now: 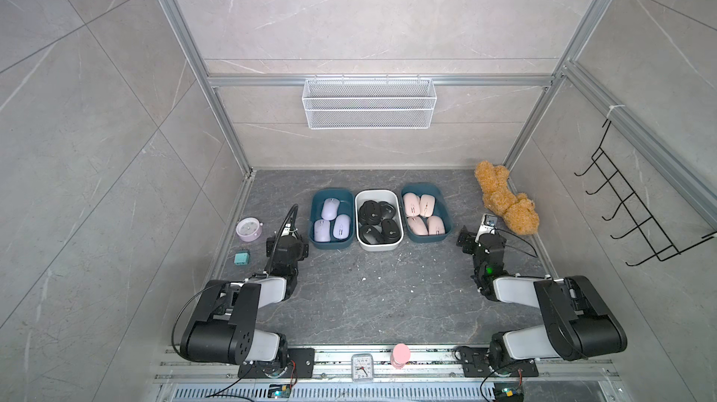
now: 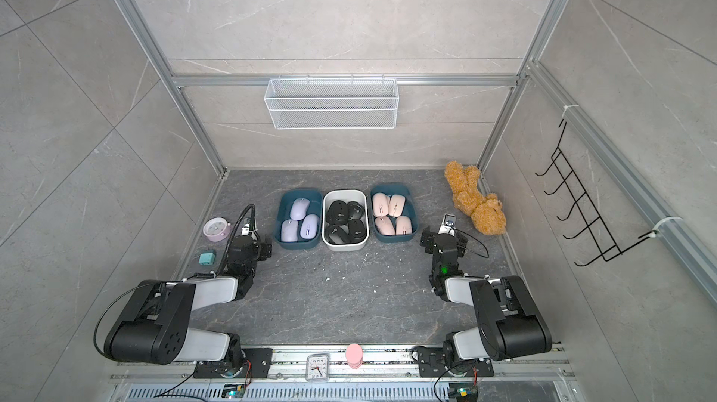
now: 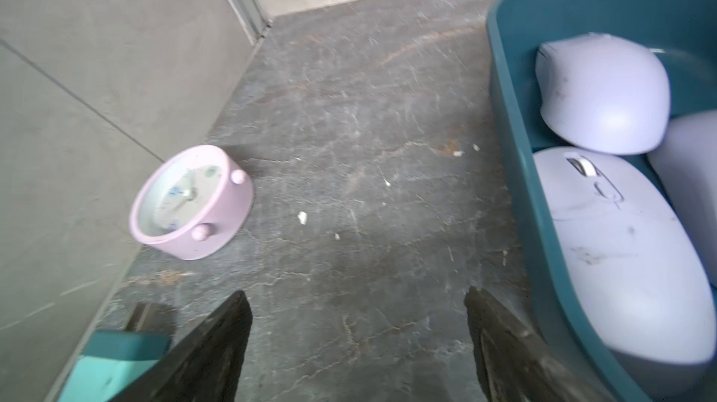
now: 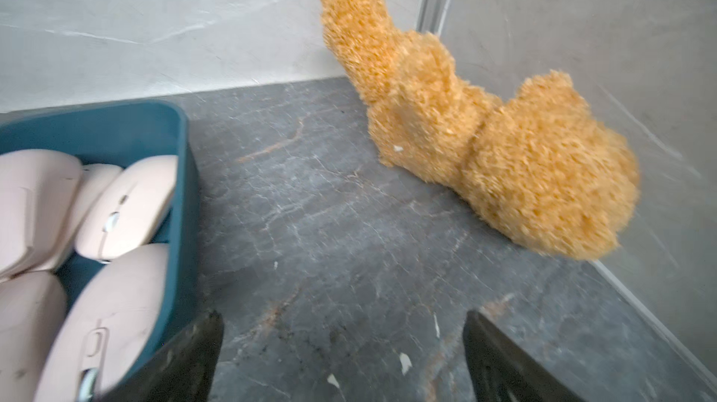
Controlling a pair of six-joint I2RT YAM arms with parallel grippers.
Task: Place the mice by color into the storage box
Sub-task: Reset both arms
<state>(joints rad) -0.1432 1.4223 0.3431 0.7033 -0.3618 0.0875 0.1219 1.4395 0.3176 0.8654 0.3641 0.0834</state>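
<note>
Three storage boxes stand in a row at the back of the table in both top views. The left teal box (image 1: 312, 221) holds three lilac mice (image 1: 330, 208). The white box (image 1: 382, 247) between them holds several black mice (image 1: 372, 213). The right teal box (image 1: 447, 221) holds several pink mice (image 1: 411, 204). My left gripper (image 3: 357, 303) is open and empty over bare table, beside the lilac mice (image 3: 605, 97). My right gripper (image 4: 343, 316) is open and empty, next to the box of pink mice (image 4: 128, 206).
A round pink alarm clock (image 1: 248, 229) and a small teal block (image 1: 241, 258) lie by the left wall. A tan plush bear (image 1: 504, 202) lies in the back right corner. A wire basket (image 1: 368, 103) hangs on the back wall. A square clock (image 1: 362, 367) sits on the front rail.
</note>
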